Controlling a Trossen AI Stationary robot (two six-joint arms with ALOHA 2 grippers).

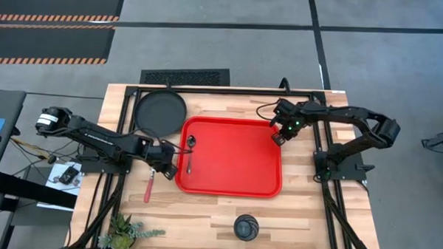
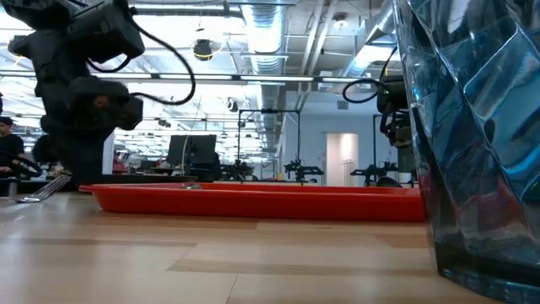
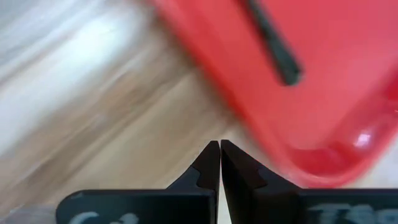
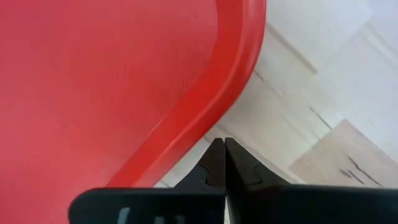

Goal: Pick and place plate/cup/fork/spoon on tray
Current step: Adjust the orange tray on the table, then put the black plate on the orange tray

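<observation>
The red tray (image 1: 231,156) lies mid-table. The dark spoon (image 1: 190,153) lies on the tray's left part; its handle shows in the left wrist view (image 3: 273,43). The black plate (image 1: 161,111) lies flat on the table beyond the tray's far left corner. The red-handled fork (image 1: 150,187) lies on the table left of the tray. The dark cup (image 1: 246,227) stands upright near the front edge and fills the right of the low view (image 2: 481,135). My left gripper (image 1: 168,169) is shut and empty beside the tray's left rim, between fork and spoon. My right gripper (image 1: 278,139) is shut and empty above the tray's far right corner.
A small green plant (image 1: 125,230) stands at the table's near left corner. Bare wood lies to the right of the tray (image 1: 308,194) and between the tray and the cup.
</observation>
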